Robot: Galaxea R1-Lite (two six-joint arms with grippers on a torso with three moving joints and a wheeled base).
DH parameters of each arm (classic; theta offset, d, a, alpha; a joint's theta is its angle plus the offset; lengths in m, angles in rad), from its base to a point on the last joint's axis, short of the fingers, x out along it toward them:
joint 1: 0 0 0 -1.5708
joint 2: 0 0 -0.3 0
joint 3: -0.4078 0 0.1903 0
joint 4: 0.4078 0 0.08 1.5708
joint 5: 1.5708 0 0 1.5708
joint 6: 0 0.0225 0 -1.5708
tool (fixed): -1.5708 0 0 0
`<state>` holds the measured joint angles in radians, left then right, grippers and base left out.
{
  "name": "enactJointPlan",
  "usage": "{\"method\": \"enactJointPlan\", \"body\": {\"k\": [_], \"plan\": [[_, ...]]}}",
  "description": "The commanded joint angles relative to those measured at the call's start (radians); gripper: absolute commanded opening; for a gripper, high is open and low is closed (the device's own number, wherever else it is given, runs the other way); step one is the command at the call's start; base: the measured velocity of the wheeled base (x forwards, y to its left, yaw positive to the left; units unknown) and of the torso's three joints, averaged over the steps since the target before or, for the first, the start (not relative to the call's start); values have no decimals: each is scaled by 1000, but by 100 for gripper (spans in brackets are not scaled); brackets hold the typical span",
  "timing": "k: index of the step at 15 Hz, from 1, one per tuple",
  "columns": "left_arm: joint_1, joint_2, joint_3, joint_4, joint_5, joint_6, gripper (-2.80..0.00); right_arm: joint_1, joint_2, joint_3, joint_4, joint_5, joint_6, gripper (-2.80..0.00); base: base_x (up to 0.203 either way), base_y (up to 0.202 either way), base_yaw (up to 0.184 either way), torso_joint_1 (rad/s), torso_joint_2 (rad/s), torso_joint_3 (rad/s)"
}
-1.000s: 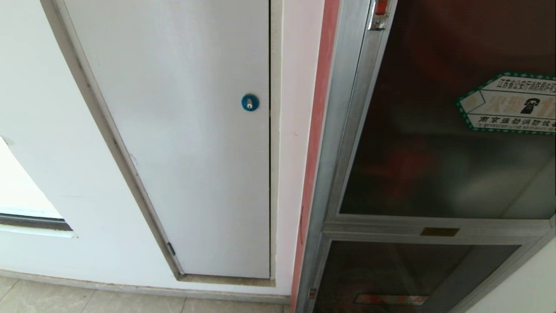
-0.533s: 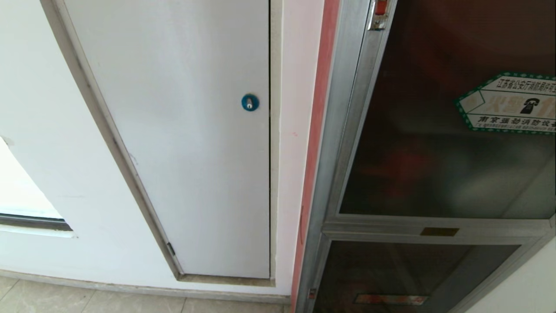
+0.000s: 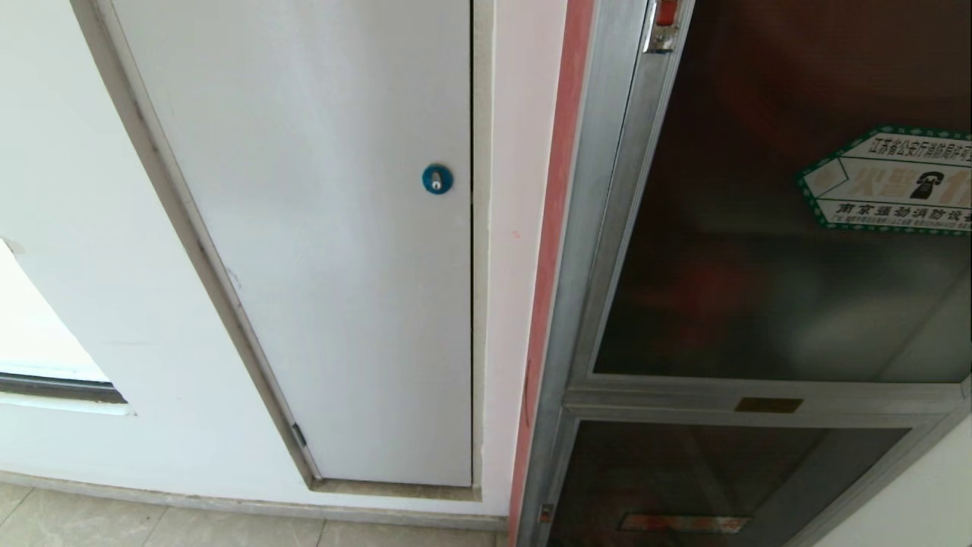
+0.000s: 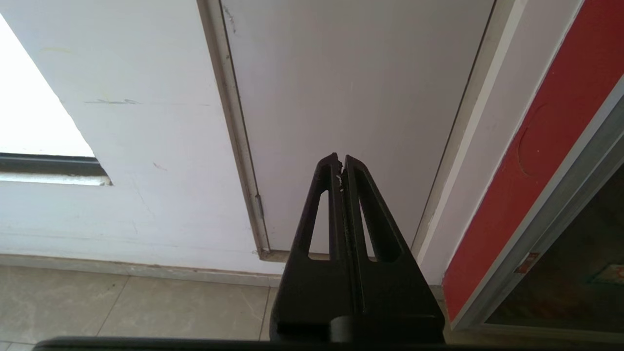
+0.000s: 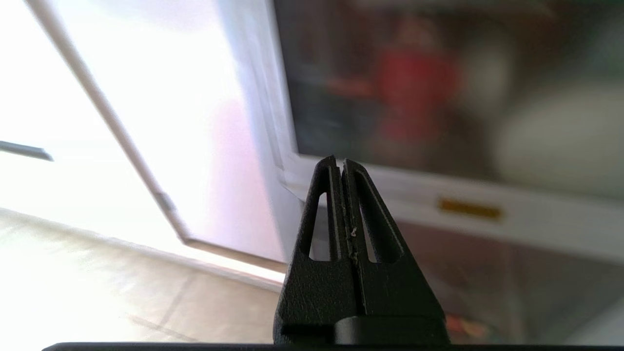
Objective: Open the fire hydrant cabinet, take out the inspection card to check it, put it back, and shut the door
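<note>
Nothing is moving in the head view; the right gripper [image 5: 341, 163], pressed together, is facing the door [image 5: 438, 87] and risking striking glass.

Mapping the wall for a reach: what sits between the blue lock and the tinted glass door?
In the head view, between the blue lock and the door: a white wall strip, then the cabinet's red edge and silver frame.

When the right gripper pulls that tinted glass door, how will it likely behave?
The door looks rigid: glass in a silver frame, so it probably swings as one stiff panel. The smooth glass likely offers little grip, so the frame edge seems better. The right gripper, shut, would need to open first.
</note>
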<state>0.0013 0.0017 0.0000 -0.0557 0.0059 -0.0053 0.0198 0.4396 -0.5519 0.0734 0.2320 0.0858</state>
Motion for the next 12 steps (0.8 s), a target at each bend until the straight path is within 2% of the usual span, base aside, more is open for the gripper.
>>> {"method": "enactJointPlan", "body": {"k": [1,3,6,10,12], "plan": [[0,1,20,-1,0,-1,-280,1,191,-118,0,43,4,-280,0,0,0,0,0,0],[0,1,20,-1,0,-1,-280,2,316,-225,-6,96,7,-280,0,0,0,0,0,0],[0,1,20,-1,0,-1,-280,12,472,-323,-93,160,9,-280,0,0,0,0,0,0],[0,0,20,-1,0,-1,-280,90,628,-496,-129,181,10,-280,0,0,0,0,0,0],[0,0,20,-1,0,-1,-280,159,680,-560,-130,182,12,-280,0,0,0,0,0,0]]}}
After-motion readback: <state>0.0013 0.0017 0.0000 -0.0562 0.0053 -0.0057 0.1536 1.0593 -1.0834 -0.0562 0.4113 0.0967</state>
